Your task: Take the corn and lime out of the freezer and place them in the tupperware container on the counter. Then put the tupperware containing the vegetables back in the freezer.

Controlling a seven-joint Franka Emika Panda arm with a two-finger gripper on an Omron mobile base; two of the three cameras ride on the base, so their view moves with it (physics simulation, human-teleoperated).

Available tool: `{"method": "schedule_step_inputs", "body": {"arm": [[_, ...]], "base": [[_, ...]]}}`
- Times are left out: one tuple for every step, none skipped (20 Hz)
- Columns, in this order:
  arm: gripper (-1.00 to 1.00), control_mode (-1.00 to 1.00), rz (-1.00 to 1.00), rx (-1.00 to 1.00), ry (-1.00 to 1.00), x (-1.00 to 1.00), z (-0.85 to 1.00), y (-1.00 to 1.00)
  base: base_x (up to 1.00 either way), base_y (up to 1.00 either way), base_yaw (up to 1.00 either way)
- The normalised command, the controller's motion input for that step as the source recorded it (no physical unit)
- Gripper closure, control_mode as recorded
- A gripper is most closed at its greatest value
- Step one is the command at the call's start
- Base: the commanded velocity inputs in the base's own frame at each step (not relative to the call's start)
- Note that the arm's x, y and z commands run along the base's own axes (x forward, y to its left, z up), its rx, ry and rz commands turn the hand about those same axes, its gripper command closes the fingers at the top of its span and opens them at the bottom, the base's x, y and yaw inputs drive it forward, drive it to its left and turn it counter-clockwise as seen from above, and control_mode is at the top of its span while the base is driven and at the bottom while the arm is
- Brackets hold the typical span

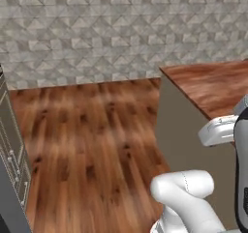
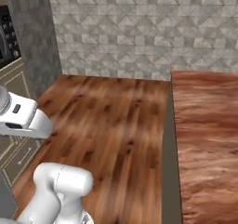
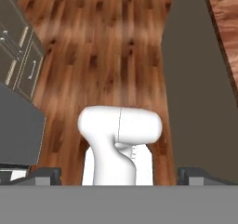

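Overhead, the hand view catches the spread, empty fingers [image 3: 120,175]; both base views add the counter [image 2: 207,139].

The surface [image 2: 207,139] is finished in reddish-brown wood grain. Its grey side panel [image 1: 181,130] is met by the wooden floor [image 1: 92,140].
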Motion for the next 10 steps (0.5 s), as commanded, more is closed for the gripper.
{"method": "schedule_step_inputs", "body": {"arm": [[-1.0,1.0,0.0,0.0,0.0,0.0,0.0,0.0],[-1.0,1.0,0.0,0.0,0.0,0.0,0.0,0.0],[-1.0,1.0,0.0,0.0,0.0,0.0,0.0,0.0],[-1.0,1.0,0.0,0.0,0.0,0.0,0.0,0.0],[-1.0,1.0,0.0,0.0,0.0,0.0,0.0,0.0],[-1.0,1.0,0.0,0.0,0.0,0.0,0.0,0.0],[-1.0,1.0,0.0,0.0,0.0,0.0,0.0,0.0],[-1.0,1.0,0.0,0.0,0.0,0.0,0.0,0.0],[-1.0,1.0,0.0,0.0,0.0,0.0,0.0,0.0],[-1.0,1.0,0.0,0.0,0.0,0.0,0.0,0.0]], "base": [[1.0,0.23,0.54],[1.0,0.13,0.64],[0.91,0.06,0.71],[0.81,0.02,0.76],[0.78,0.02,0.77],[0.74,0.0,0.79],[0.69,0.0,0.81],[0.65,0.0,0.81],[0.57,0.06,0.82],[0.49,0.11,0.83]]}}
